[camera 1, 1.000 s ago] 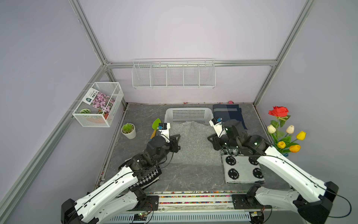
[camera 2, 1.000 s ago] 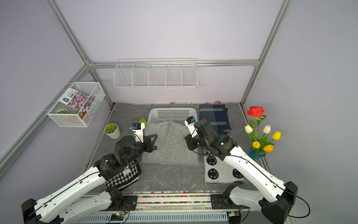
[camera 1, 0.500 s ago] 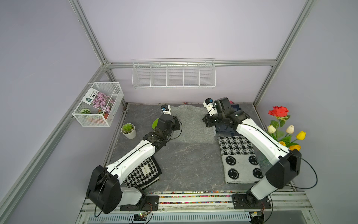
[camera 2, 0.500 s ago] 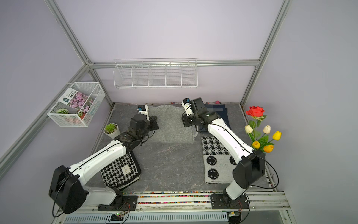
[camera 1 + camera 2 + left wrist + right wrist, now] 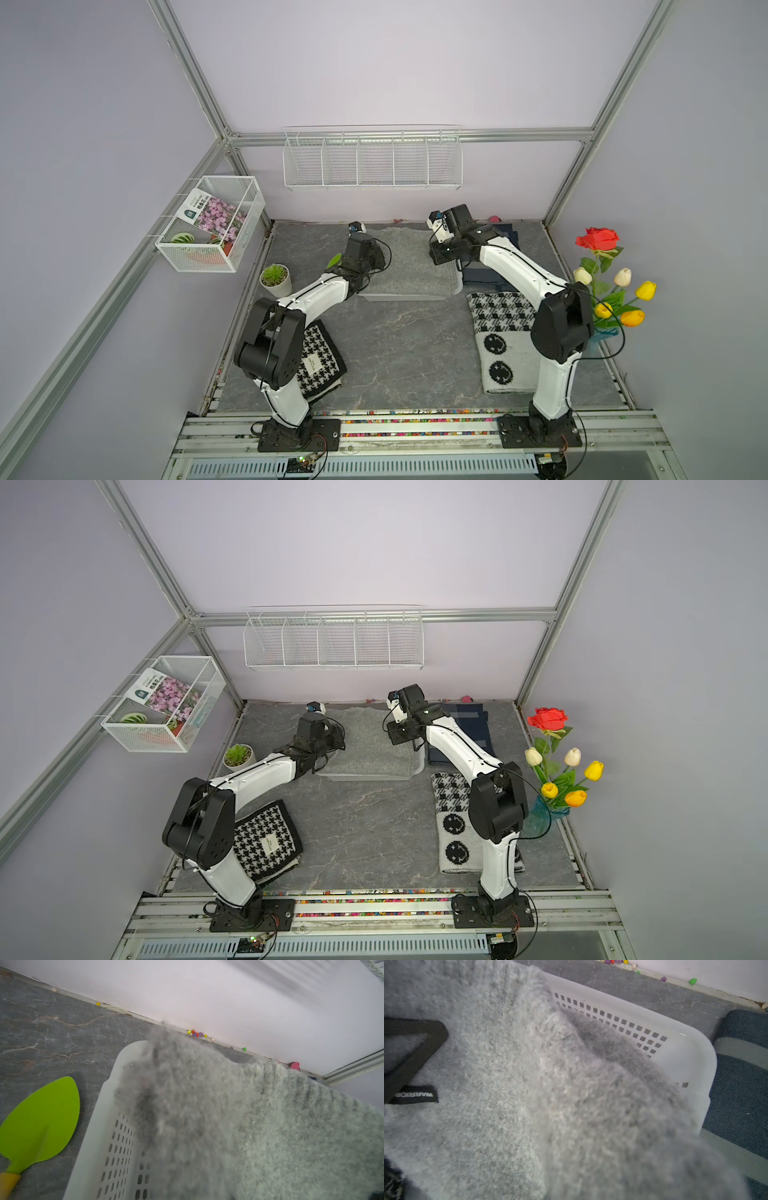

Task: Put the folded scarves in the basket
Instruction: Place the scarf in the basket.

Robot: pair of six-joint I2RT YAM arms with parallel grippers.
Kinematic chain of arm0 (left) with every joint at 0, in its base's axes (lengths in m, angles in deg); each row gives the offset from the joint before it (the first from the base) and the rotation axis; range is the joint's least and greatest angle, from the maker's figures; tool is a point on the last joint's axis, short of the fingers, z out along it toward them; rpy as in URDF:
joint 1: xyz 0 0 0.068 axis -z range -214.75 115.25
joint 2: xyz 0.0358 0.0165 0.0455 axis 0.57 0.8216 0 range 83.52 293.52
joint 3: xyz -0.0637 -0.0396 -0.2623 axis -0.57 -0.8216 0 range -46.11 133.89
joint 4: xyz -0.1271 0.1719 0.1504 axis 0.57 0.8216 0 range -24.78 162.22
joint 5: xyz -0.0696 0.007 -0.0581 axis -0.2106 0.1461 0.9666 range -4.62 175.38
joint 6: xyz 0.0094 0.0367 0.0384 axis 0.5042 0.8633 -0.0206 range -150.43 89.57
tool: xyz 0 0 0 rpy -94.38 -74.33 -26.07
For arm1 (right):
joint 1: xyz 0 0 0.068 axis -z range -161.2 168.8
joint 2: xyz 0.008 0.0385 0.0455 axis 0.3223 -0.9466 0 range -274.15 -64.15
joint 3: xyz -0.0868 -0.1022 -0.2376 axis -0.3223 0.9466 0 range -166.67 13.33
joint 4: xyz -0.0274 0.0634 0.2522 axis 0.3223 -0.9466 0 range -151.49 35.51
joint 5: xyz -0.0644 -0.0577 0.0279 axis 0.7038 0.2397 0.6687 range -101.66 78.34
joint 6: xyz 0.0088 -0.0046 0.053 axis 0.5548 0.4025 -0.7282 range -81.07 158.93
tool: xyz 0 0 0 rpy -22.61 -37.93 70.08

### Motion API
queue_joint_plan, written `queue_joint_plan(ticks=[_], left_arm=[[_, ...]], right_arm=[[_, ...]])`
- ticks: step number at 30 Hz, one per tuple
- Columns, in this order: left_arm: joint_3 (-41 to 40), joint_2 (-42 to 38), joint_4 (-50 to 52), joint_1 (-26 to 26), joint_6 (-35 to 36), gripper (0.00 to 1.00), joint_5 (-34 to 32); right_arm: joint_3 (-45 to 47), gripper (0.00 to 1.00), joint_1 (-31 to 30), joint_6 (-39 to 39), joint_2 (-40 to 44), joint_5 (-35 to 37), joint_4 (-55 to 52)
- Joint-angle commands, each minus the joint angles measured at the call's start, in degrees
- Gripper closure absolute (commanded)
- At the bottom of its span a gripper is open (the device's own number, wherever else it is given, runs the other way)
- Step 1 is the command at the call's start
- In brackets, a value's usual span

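Since a second ago both of your arms have stretched from the table's middle toward 12 o'clock, carrying the folded grey fuzzy scarf (image 5: 411,262) with them. It now lies spread over the shallow white perforated plastic basket (image 5: 458,279), with only the near rim and corners showing.

Nearest you, a black-and-white houndstooth cloth (image 5: 322,361) sits at 7 o'clock beside the left arm's base. A white knit cloth with black checks and smiley faces (image 5: 500,332) lies at 5 o'clock.

Farther on, your left gripper (image 5: 372,262) is at the scarf's 9 o'clock edge and your right gripper (image 5: 440,257) at its 3 o'clock edge. Both have their jaws pressed together, pinching the scarf, though the wool hides the fingertips in the wrist views.

Outside the basket you have a lime-green plastic trowel (image 5: 41,1113) at 9 o'clock and a navy striped cloth (image 5: 741,1084) just beside it at 3 o'clock. On the far wall hangs a long white wire rack (image 5: 372,160).
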Motion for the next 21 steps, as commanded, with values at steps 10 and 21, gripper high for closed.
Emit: queue_joint_plan(ticks=[10, 21], left_arm=[[2.59, 6.20, -1.75, -2.06, -3.14, 0.95, 3.36], [3.84, 8.64, 0.16, -2.55, -2.59, 0.75, 3.34]], right_arm=[[-4.78, 1.00, 0.51, 3.44, -8.26, 9.07, -2.81], [-4.91, 1.00, 0.49, 2.39, -10.54, 11.13, -3.03]])
